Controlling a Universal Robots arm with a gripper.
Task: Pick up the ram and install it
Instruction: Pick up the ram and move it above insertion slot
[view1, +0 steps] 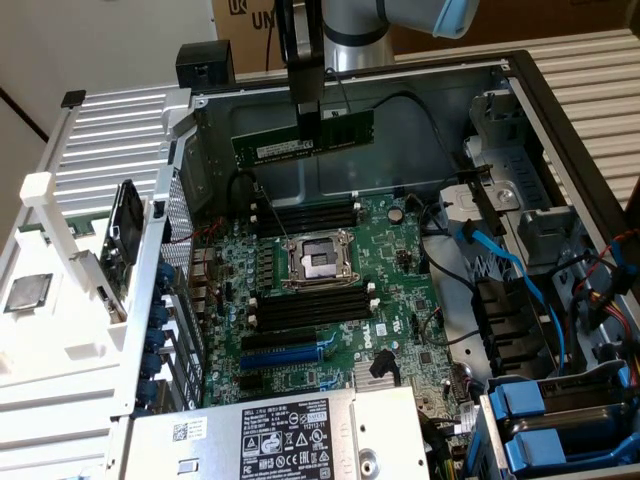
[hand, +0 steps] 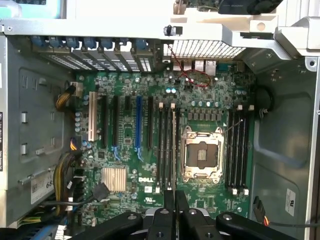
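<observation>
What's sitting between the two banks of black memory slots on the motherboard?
The processor socket sits between the upper bank and lower bank, seen in the exterior and wrist views.

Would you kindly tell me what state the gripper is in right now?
Gripper: closed, holding the ram.

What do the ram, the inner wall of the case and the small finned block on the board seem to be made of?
The ram: probably fibreglass circuit board, matte dark green, carrying black chips and a pale label. The case wall: likely sheet metal, judging by its dull, bare grey, unpainted look. The finned block: seems to be aluminium, pale silver with fine parallel ribs.
</observation>
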